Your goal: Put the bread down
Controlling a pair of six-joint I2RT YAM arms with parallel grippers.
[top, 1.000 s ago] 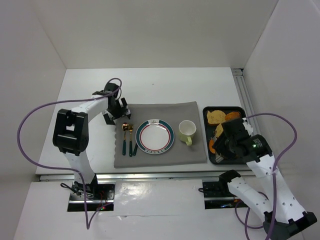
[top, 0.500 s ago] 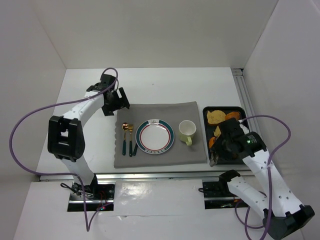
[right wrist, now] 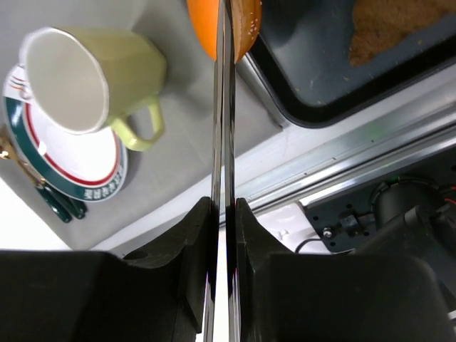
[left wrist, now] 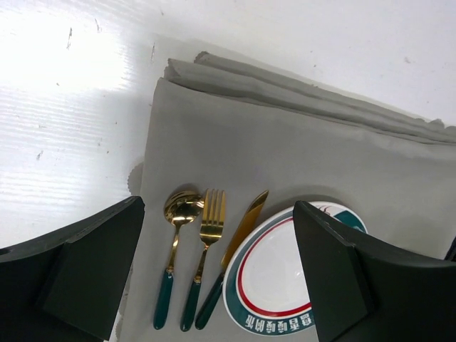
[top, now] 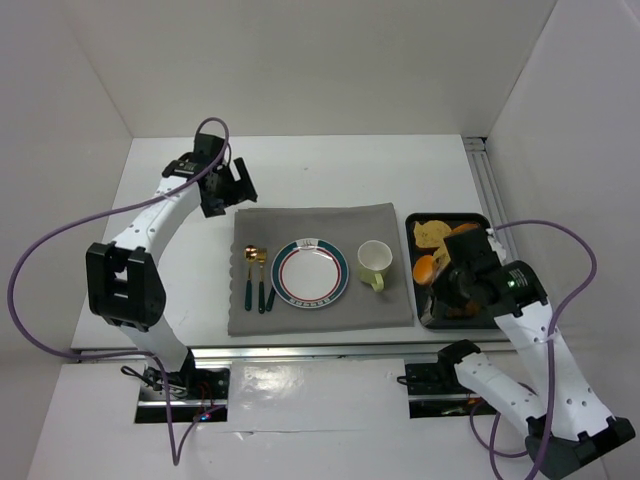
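Snapped together since prior look: right hand, clamped on orange bun at tray's 9 o'clock; left hand apart.

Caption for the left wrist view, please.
Open left gripper above grey placemat with gold spoon, fork and knife beside a plate.

Grey mat, white plate ringed red and teal, pale green mug, seemingly orange bread.

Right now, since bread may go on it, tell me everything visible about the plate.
The plate is round, white and glossy, ceramic by its look, with a red ring inside a dark green rim bearing lettering. It lies flat and empty on the grey mat, the knife left of it, the mug to its right.
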